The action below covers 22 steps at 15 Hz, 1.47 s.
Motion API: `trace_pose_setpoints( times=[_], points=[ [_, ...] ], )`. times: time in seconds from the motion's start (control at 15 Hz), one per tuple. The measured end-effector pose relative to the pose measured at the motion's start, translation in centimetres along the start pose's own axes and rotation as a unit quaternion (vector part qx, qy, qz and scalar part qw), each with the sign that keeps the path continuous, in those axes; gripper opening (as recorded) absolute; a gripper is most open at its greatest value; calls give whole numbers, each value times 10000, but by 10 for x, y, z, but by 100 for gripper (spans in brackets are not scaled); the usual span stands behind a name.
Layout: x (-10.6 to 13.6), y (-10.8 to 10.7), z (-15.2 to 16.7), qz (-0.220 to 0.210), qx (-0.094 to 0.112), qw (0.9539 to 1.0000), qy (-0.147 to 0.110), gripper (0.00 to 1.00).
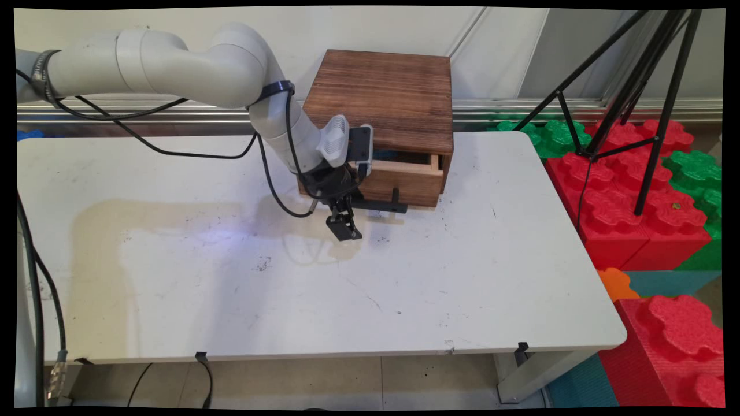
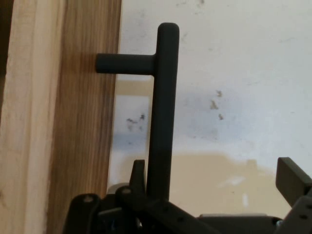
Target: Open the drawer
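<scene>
Fingers (image 2: 146, 180) spread around the drawer's black handle (image 2: 163, 112), its lower end hidden behind the linkage; wooden box (image 1: 384, 98) on worktop (image 1: 173, 277)

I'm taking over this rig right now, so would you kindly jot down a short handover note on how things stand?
Gripper: open, fingers straddling the black bar handle, not clamped on it.
Things: wooden box at the table's far edge; its drawer is pulled out slightly, a dark gap showing above its front. The handle runs along the drawer front, and the gripper sits at its left end in the main view.
Rest: black tripod standing on red and green foam blocks to the right of the table.
</scene>
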Motion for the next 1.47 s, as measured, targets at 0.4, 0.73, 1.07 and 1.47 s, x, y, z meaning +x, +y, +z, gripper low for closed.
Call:
trace_pose_setpoints(
  times=[0.4, 0.73, 1.07, 1.47],
  points=[
    [1, 17, -2, 63, -153, 9999, 11, 100],
    [2, 31, -4, 95, -267, 9996, 33, 100],
    [3, 46, -6, 113, -373, 9992, 55, 100],
    [4, 62, -8, 149, -494, 9986, 72, 100]
  ],
)
